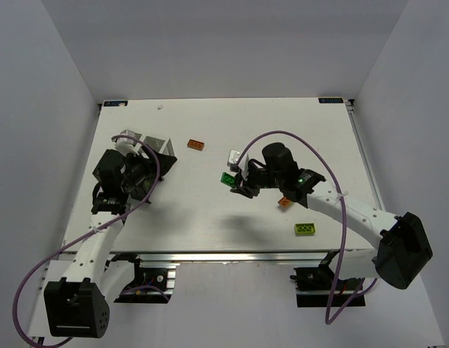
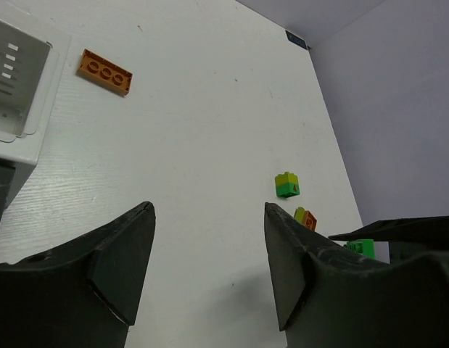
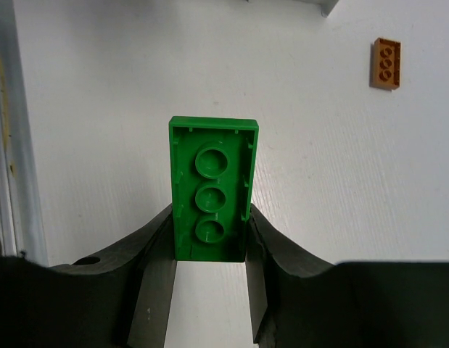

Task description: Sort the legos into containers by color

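Observation:
My right gripper (image 3: 210,230) is shut on a dark green lego (image 3: 212,185), gripping its near end and holding it underside up over the table. In the top view this gripper (image 1: 239,186) and the green lego (image 1: 228,178) are near the table's middle. My left gripper (image 2: 209,250) is open and empty. In the top view it (image 1: 141,180) sits at the left, beside the containers (image 1: 157,148). The white container (image 2: 14,80) shows at the left of the left wrist view. An orange lego (image 1: 196,144) lies flat at the back middle.
A small orange lego (image 1: 284,202) lies under my right arm. A lime lego (image 1: 305,229) lies near the front right edge. The left wrist view shows the orange lego (image 2: 104,71), a lime-and-green piece (image 2: 287,185) and an orange-and-lime piece (image 2: 305,217).

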Controlling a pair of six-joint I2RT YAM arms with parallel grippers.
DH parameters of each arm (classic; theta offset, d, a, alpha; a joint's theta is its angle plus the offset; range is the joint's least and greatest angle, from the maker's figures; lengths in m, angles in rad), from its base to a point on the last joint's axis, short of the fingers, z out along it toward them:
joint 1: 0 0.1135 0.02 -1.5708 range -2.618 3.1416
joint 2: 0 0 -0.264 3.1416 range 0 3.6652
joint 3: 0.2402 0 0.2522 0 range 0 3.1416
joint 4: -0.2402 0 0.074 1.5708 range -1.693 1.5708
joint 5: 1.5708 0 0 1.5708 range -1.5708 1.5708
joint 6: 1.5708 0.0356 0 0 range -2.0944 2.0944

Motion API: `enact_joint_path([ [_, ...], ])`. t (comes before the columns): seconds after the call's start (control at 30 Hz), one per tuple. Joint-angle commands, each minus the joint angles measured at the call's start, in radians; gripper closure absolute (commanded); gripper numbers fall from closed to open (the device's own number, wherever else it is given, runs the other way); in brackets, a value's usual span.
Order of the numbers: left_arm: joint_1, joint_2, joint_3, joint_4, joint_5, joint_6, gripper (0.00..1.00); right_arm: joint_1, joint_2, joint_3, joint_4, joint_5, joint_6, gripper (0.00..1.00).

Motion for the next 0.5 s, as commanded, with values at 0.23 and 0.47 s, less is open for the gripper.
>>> enact_joint_path([
  [0.23,0.012,-0.021,0.061,-0.043,-0.058,0.003,0.25,-0.036,-0.059,0.001,-0.012,0.049,-0.084,0.95],
  [0.47,0.017,-0.018,0.054,-0.034,-0.015,-0.006,0.17,-0.059,-0.060,-0.025,0.014,0.030,-0.075,0.94],
])
